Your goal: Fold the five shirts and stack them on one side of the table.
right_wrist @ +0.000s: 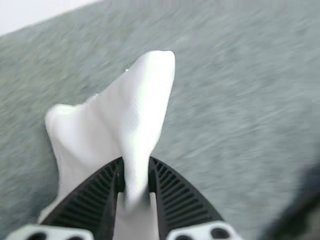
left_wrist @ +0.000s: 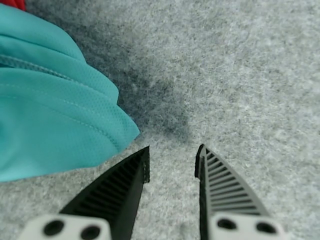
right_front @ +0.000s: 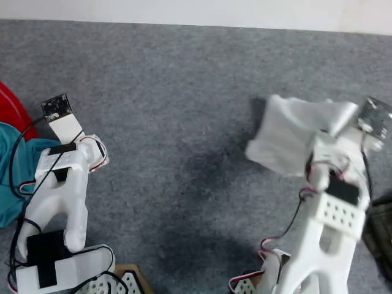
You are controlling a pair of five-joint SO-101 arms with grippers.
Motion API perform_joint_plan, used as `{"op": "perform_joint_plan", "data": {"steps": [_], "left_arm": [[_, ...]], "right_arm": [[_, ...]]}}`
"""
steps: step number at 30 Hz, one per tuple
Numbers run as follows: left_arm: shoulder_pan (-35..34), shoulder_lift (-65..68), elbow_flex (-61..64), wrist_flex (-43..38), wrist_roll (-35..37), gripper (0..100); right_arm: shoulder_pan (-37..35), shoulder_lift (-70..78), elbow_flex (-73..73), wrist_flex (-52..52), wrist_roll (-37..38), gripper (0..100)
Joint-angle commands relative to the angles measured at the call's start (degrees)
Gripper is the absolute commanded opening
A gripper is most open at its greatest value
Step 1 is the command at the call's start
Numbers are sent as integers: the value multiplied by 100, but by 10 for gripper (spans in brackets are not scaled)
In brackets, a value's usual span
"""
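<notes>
The right gripper [right_wrist: 135, 172] is pinching a narrow fold of the white shirt [right_wrist: 125, 110], bunched at the grey table's [right_front: 184, 92] right side; so thin a hold is risking a slip. The left gripper [left_wrist: 172, 157] is hovering half open, empty, just beside the teal shirt [left_wrist: 50, 110].

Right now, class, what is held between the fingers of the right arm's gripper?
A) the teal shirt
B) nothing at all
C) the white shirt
C: the right gripper has its fingers shut on a raised fold of the white shirt.
</notes>
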Motion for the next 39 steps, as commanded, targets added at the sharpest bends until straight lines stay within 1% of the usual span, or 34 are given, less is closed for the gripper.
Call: {"op": "perform_joint_plan", "data": {"steps": [1,5,9,14,18,20,23,25,27,34,39], "left_arm": [[92,-171,66,-70,26,165],[92,-171,84,-70,26,165],[92,-171,92,-70,18,165],[92,-171,101,-70,18,165],[92,-171,110,-62,18,165],[92,-180,145,-62,18,165],[92,-180,154,-62,-105,165],[92,-180,154,-62,-290,165],[92,-180,154,-62,-325,165],[92,-180,163,-62,-325,165],[92,-180,163,-62,-325,165]], "right_arm": [[664,-637,-22,13,316,6],[1349,-646,-31,13,325,6],[1824,-646,-84,13,299,6],[2387,-629,-637,453,290,6],[2976,-629,-840,505,343,6],[3266,-629,-831,321,352,6],[3653,-620,-813,-127,571,6],[3881,-532,-752,-180,659,6],[4057,-347,-752,-198,668,6],[4549,804,-743,-796,1459,6],[4963,2009,-760,-1604,1670,6]]}}
